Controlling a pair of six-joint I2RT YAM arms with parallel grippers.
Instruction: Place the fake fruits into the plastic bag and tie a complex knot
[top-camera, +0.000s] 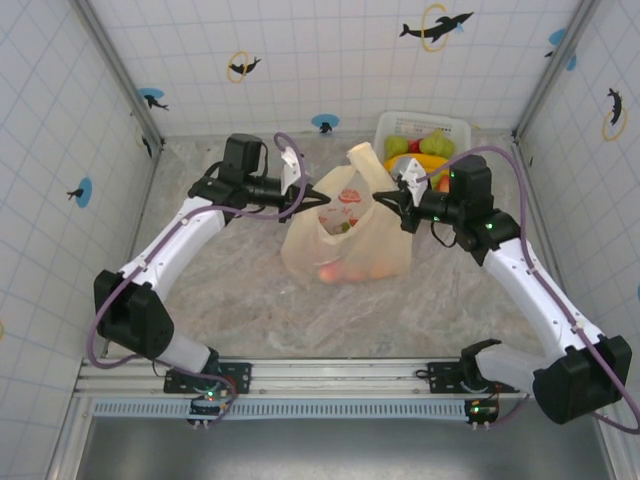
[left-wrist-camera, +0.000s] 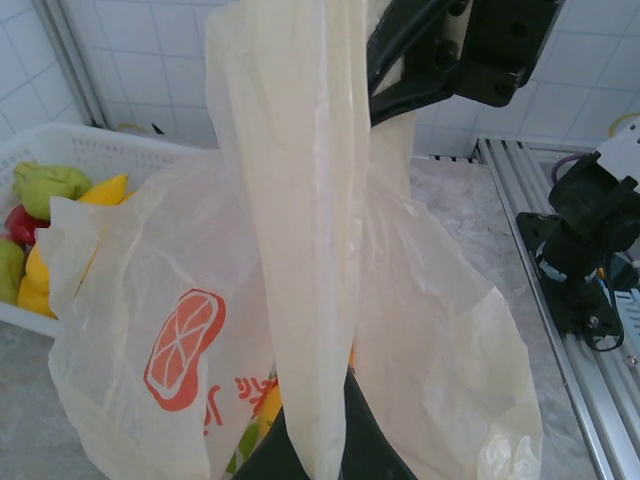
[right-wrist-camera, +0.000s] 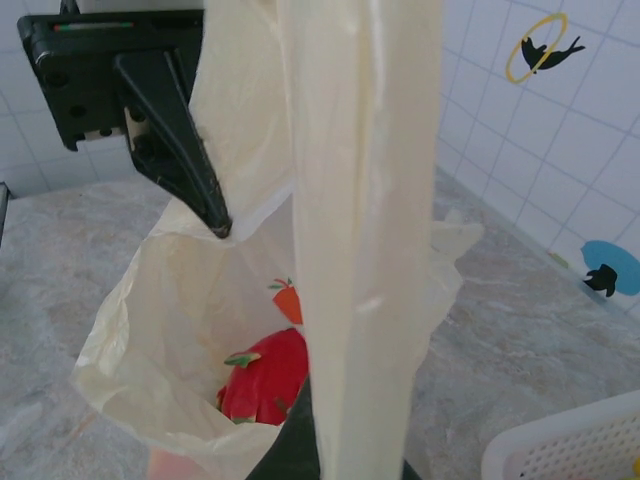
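we see the thin, translucent cream-yellow plastic bag (top-camera: 345, 245) with red-orange fruit prints standing near the middle of the grey marbled table (top-camera: 230, 300), held up between the two arms. the left gripper (top-camera: 322, 200) meets the bag's upper left edge and the right gripper (top-camera: 384, 204) meets its upper right edge. each pincer looks clamped on the bag. in each wrist view a taut strip of cream film rises from between that arm's own dark fingers, and the other arm's pointed finger pinches the rim across the mouth. a loop handle (top-camera: 362, 160) pokes up at the bag's far side, close to the right gripper. we cannot tell whether it hangs free.

inside the bag a glossy red fake fruit (right-wrist-camera: 265, 375) with green leaves lies at the bottom, and a yellow piece (left-wrist-camera: 268, 405) shows through the film. more glossy fake fruits (top-camera: 430, 148), green, yellow and red, sit in the rigid white plastic basket (top-camera: 400, 120) at the table's far right, just behind the right gripper.
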